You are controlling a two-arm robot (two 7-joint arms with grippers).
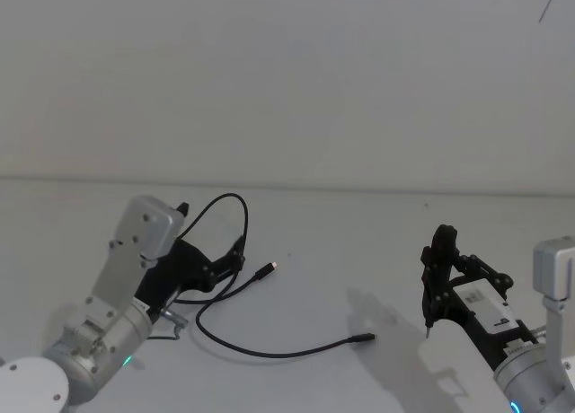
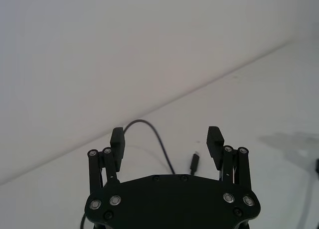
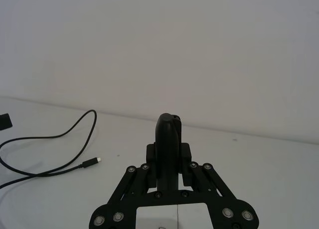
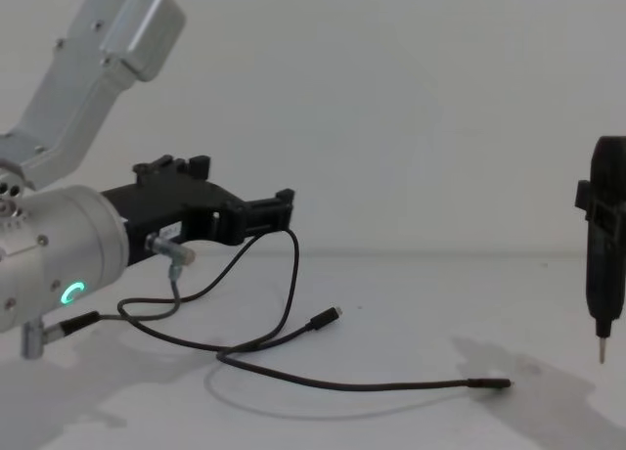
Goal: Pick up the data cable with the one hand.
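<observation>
Lying nearest on the white table (image 1: 377, 233): one end of the cable (image 4: 372, 384), a thin black lead, with its slim plug (image 1: 363, 338) resting right of centre. From there the cable runs left and doubles back in loose bends. Its second plug (image 1: 269, 268) points toward the middle, farther back. A tall loop (image 1: 235, 197) forms the farthest part, on the left.

Left gripper (image 1: 239, 250): black, two-jawed, on a fat silver cylinder (image 4: 59, 264) with a green light (image 4: 70, 293). It reaches in from the near left, low over the table and directly over the left part of the cable. The jaws are spread wide and hold nothing. In the left wrist view the loop rises in the gap between the two fingers (image 2: 116, 139). In the chest view the cable hangs just under the fingertips; whether it brushes them cannot be told.

Right gripper (image 1: 440, 265): near right, well apart from the cable. The jaws are closed on a narrow dark tool (image 4: 606, 235) held upright, its thin metal tip (image 4: 603, 350) pointing down, clear of the table.

Wall (image 1: 287, 72): plain and pale, at the far edge of the table.
</observation>
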